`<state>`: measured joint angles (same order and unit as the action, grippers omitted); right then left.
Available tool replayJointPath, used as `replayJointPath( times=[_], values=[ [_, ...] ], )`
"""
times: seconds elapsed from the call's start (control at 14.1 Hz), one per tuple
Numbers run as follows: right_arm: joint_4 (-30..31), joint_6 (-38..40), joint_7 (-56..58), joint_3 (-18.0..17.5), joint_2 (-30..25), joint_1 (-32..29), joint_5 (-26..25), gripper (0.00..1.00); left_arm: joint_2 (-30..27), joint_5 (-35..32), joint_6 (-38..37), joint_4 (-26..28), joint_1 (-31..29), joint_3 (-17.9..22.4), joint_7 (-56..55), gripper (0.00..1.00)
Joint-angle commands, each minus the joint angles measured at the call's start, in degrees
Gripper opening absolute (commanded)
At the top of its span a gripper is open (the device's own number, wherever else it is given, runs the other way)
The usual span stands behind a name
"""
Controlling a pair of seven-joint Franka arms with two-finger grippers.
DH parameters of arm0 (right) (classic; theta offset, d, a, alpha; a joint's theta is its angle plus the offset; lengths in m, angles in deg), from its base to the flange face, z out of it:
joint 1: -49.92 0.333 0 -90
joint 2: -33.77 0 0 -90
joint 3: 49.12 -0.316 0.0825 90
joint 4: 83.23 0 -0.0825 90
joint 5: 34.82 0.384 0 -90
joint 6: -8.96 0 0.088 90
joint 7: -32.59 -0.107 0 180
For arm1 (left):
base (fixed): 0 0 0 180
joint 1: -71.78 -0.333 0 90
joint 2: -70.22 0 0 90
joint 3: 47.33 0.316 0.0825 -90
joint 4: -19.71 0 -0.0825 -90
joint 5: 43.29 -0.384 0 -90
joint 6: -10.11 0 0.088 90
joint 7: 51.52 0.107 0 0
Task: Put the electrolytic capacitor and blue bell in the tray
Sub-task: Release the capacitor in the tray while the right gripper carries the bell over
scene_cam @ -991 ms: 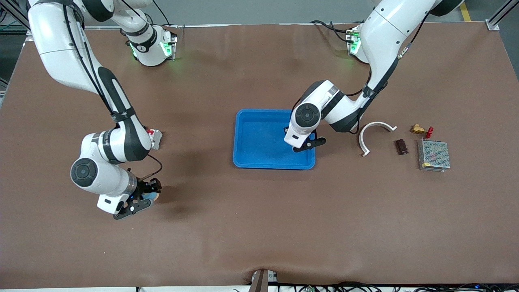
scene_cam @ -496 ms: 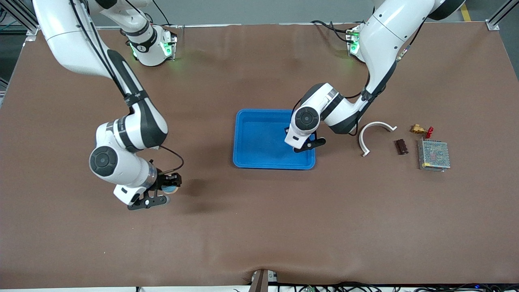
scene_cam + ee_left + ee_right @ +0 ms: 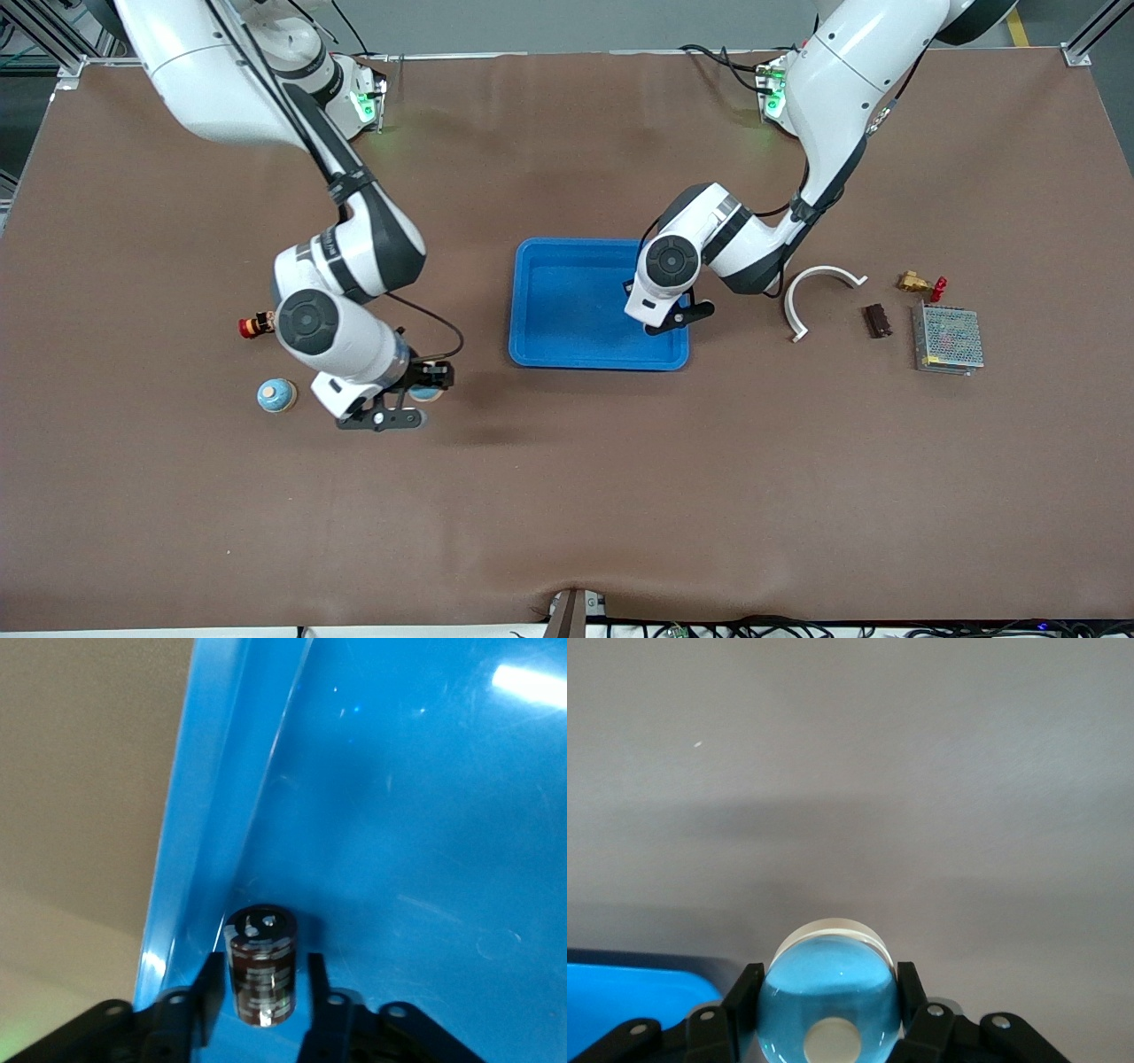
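Note:
The blue tray (image 3: 567,297) lies mid-table. My left gripper (image 3: 666,321) is down inside it, at the corner toward the left arm's end. In the left wrist view the dark brown electrolytic capacitor (image 3: 261,970) lies on its side on the tray floor beside the tray wall (image 3: 204,815). It is between the jaws of the left gripper (image 3: 263,962), which is open with a gap on each side. My right gripper (image 3: 416,396) hangs over bare table between the right arm's end and the tray. It is shut on the blue bell (image 3: 828,1001), seen in the front view as the bell (image 3: 426,393). A tray corner (image 3: 620,1001) shows close by.
A second blue bell-shaped piece (image 3: 276,395) and a small red-and-black part (image 3: 254,325) sit toward the right arm's end. Toward the left arm's end lie a white curved piece (image 3: 819,288), a dark block (image 3: 876,320), a brass fitting (image 3: 917,283) and a mesh-covered metal box (image 3: 948,338).
My right arm has carried the blue bell toward the tray, uncovering the second blue piece and the red-and-black part. My left gripper has stayed in the tray.

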<state>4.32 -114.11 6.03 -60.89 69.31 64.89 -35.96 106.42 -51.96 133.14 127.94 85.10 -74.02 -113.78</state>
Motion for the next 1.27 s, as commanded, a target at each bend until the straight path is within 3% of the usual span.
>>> replayJointPath(
  times=[0.0,0.5,0.78,0.92,1.2],
  values=[
    [0.3,-0.2,-7.0,0.3,-0.9,3.3,-0.4,0.43,0.0,-1.7,-0.9,-1.0,0.1,0.0,-1.6,1.00],
    [1.6,-3.3,-18.5,0.8,-0.7,11.5,-1.4,0.43,-5.2,-1.7,-5.4,-1.7,-0.9,-0.1,-2.7,1.00],
    [1.6,-4.5,-25.2,0.9,0.1,14.4,-5.9,0.43,-7.5,-1.8,-14.4,-8.4,-1.8,-0.1,-1.9,1.00],
    [1.7,-6.2,-26.6,0.9,0.9,14.9,-6.6,0.43,-8.5,-2.2,-18.2,-11.6,-4.3,-0.1,0.3,1.00],
    [3.2,-10.6,-27.3,1.0,2.3,16.0,-6.7,0.43,-11.3,-2.1,-18.7,-11.3,-13.1,-0.4,14.9,1.00]
  ],
)
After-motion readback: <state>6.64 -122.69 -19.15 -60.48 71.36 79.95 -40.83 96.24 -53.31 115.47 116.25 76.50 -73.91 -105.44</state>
